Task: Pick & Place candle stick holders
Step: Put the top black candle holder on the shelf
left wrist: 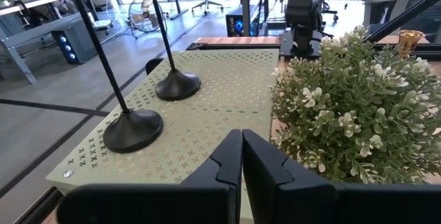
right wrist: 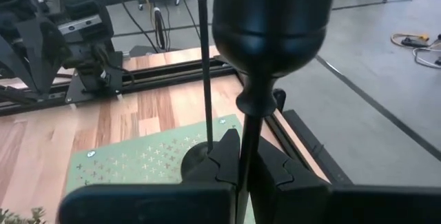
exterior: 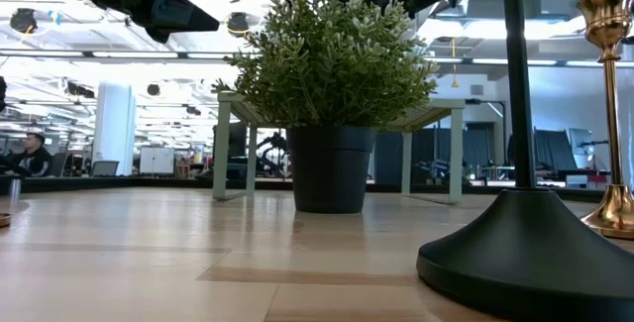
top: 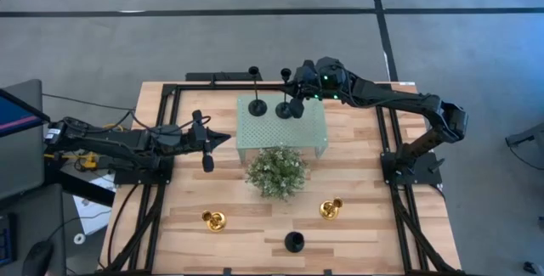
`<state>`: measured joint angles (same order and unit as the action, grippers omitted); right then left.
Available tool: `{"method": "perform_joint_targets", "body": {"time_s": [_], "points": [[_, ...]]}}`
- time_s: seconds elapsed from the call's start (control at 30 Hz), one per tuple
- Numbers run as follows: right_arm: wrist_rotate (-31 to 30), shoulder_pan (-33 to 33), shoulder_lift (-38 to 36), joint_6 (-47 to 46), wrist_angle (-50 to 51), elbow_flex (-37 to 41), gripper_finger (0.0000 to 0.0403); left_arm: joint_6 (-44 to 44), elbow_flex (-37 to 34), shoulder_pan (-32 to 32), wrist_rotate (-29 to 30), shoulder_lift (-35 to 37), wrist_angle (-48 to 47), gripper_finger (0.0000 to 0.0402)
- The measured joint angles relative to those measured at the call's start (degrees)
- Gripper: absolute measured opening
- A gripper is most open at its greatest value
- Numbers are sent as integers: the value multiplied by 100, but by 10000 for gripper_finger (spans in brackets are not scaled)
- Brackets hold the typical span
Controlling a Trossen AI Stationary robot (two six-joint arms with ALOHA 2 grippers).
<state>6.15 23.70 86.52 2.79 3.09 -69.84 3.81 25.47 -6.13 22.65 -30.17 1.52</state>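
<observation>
Right claw (right wrist: 240, 172): clamped on the thin stem of a black candle stick holder (top: 295, 104), above the far side of the green perforated stand (top: 310, 127).
Held holder: upright; its round base is over the stand's top, but contact with the top cannot be told; its cup shows large just ahead of the right claw.
Second black holder (top: 257, 106): standing on the stand, just beside the held one, on the side away from the right arm.
Left claw (left wrist: 241, 156): fingers pressed together, gripping nothing; it hovers over the wooden surface (top: 365, 225) just short of the stand's edge, pointing toward the stand.
Potted plant (top: 276, 171): on the surface, touching or just clear of the stand's near edge, beside the left claw's tip.
Third black holder (top: 294, 241): on the surface at the near edge, well apart from both claws.
Gold holders: one (top: 214, 220) toward the left claw's side, one (top: 331, 209) toward the right claw's side, both on the surface past the plant, well apart from both claws.
</observation>
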Motion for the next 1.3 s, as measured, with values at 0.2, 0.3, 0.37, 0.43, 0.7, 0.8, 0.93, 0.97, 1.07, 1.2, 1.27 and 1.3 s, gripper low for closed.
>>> {"method": "perform_joint_targets", "body": {"time_s": [0.2, 0.3, 0.37, 0.43, 0.7, 0.8, 0.93, 0.97, 1.07, 1.2, 1.27, 1.3], "points": [[-4, 0, 8, 17, -193, 4, 1, 0, 0, 0, 0, 0, 1, 11], [-7, 0, 7, 19, -224, 4, 1, 0, 0, 0, 0, 0, 2, 11], [-7, 2, 9, 19, -208, 4, 1, -2, 0, 0, 0, 0, 0, 11], [-7, 2, 9, 20, -216, 4, 1, -1, 0, 0, 0, 0, 0, 11], [-14, 2, 7, 19, -221, 4, 6, -2, 0, 0, 0, 0, 0, 11], [-15, 2, 9, 19, -221, 4, 7, -2, 0, -1, 0, 0, 0, 11], [-15, 2, 7, 21, -223, 4, 12, -2, 0, 0, 0, 0, 1, 11], [-15, 2, 7, 21, -223, 4, 14, -2, 0, -1, 0, 0, 0, 11], [-15, 3, 7, 73, -228, 4, 27, -2, 0, 0, 0, 0, 0, 11], [-17, 2, 8, 170, -227, 4, 54, -2, 0, 0, 0, 0, 0, 11], [-17, 4, 7, 171, -227, 4, 69, -2, 0, -1, 0, 0, 0, 11], [-17, 4, 7, 181, -227, 4, 77, -2, 0, 0, -1, 0, 1, 11]]}}
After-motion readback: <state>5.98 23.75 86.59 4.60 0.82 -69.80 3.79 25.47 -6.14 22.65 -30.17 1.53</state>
